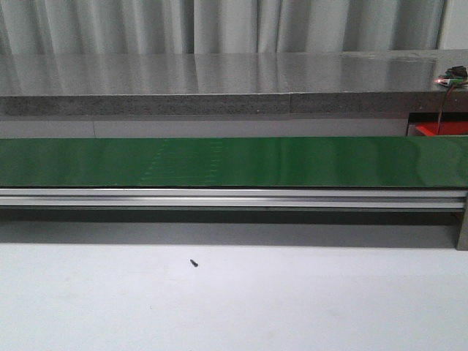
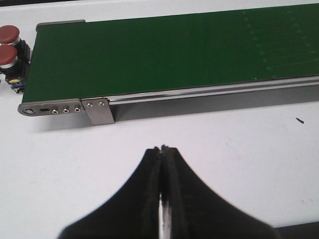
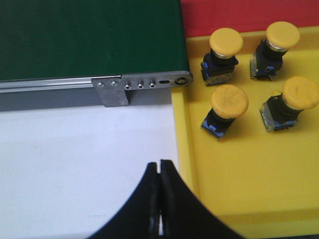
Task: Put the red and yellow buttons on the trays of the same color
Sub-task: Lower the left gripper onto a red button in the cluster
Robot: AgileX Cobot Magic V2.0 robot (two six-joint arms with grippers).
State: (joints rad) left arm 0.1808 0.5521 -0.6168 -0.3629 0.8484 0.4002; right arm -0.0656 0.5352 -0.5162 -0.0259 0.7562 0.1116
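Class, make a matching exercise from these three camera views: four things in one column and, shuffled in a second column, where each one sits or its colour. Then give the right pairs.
Things
1. red buttons
2. yellow buttons
3. conveyor belt
4. small black screw

Descriptions
A. green
B. on the yellow tray
C. beside the belt's end, left wrist view
D. alone on the white table

Pairs: 1-C, 2-B, 3-A, 4-D

green conveyor belt (image 1: pixel 234 162), small black screw (image 1: pixel 194 262)
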